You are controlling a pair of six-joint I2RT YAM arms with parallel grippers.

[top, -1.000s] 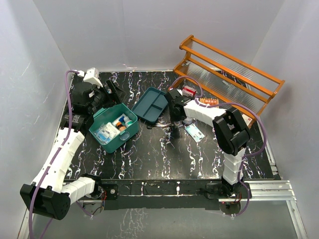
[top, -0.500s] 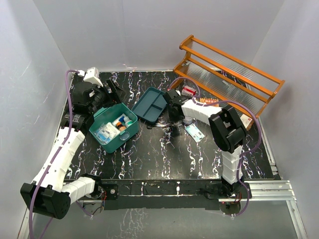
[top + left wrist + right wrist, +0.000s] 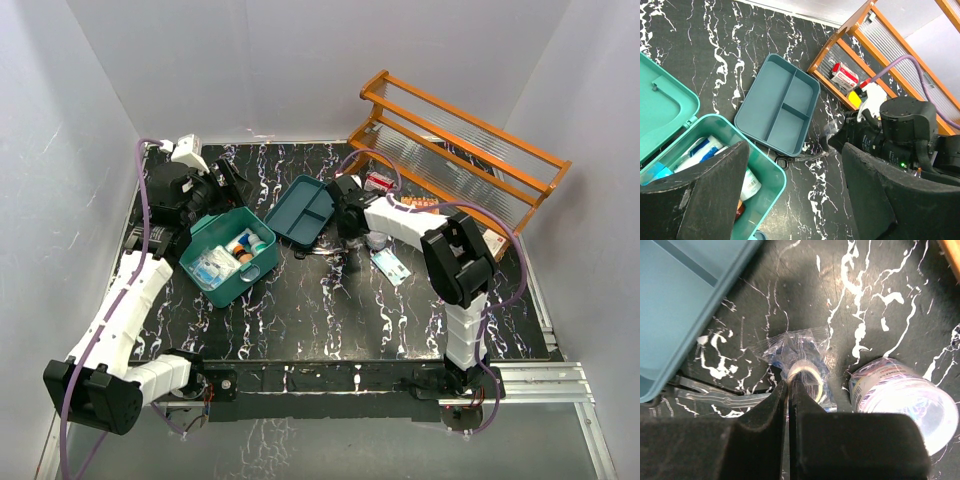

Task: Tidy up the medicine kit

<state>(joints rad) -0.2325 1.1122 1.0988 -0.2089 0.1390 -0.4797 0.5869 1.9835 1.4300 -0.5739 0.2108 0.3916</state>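
Lying open under left claw [image 3: 795,155]: medicine kit [image 3: 767,162]

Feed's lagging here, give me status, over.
Left tool open by open medicine kit. Right tool shut on wrapped tape roll, on table. Insert tray out, empty. Clear tub beside roll.

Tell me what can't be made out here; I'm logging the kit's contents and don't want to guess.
Medicine kit contents: left wrist view, a finger of the left gripper covers part; top view, too small.
Wrapped roll: right wrist view, the shut right gripper hides whether its wrapper is pinched.
Red-and-white box: left wrist view, print too small to read.
Insert tray: right wrist view, cut off by the frame's edge.
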